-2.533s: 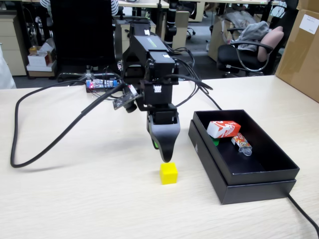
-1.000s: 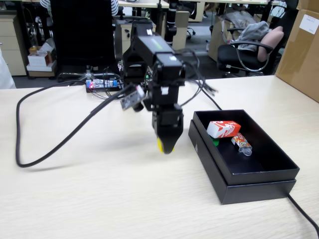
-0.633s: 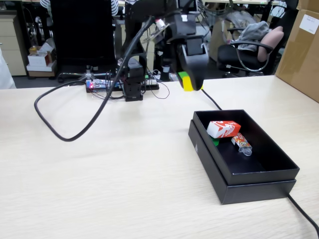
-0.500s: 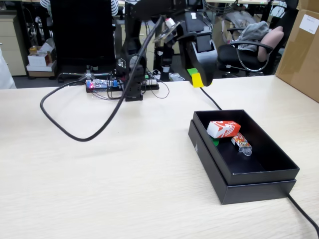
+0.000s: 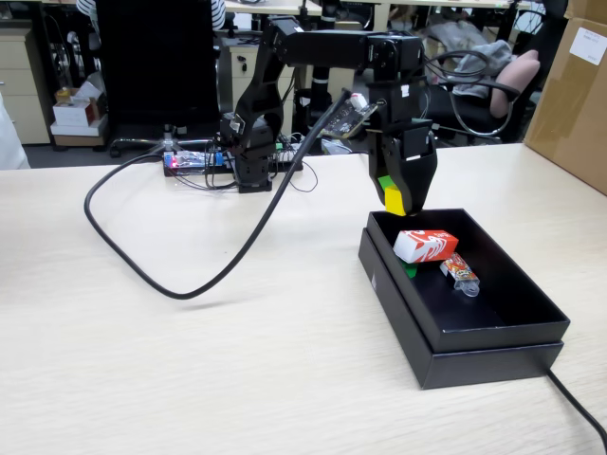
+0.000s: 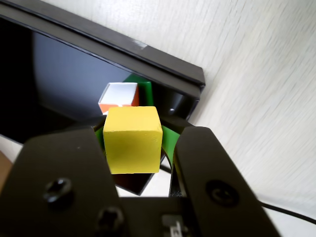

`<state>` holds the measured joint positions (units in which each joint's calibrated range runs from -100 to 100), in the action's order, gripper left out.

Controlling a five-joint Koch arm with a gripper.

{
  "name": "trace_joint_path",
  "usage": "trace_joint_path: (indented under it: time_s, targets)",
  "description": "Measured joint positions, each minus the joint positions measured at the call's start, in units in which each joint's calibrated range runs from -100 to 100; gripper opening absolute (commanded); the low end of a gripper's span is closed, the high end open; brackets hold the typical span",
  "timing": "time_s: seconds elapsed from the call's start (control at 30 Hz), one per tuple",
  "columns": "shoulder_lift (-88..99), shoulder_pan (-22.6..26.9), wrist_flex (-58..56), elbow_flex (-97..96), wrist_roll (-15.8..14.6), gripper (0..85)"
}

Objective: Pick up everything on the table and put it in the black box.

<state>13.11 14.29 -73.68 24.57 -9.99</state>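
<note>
End effector (image 5: 402, 201) around one yellow cube (image 6: 132, 139)

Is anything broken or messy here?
Nothing looks broken or spilled. The tool holds the yellow cube over the black box. Inside, the red carton lies partly over the green cube.

We see a matte black arm (image 5: 313, 47) of boxy segments, a thick black cable (image 5: 237, 256) looping off it, cross-head screws (image 6: 56, 187) in the gripper (image 6: 136, 148) and green jaw padding
</note>
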Motion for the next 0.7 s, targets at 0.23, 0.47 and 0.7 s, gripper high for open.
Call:
trace_joint_path:
  time_s: [0.23,0.47,0.7]
  targets:
    - [-0.13,0.34,0.00,-1.83,-0.20,24.1]
    - [-0.13,0.68,0.00,-5.02,-0.15,28.1]
    - [0.89,0.39,0.00,-5.11,-0.15,33.8]
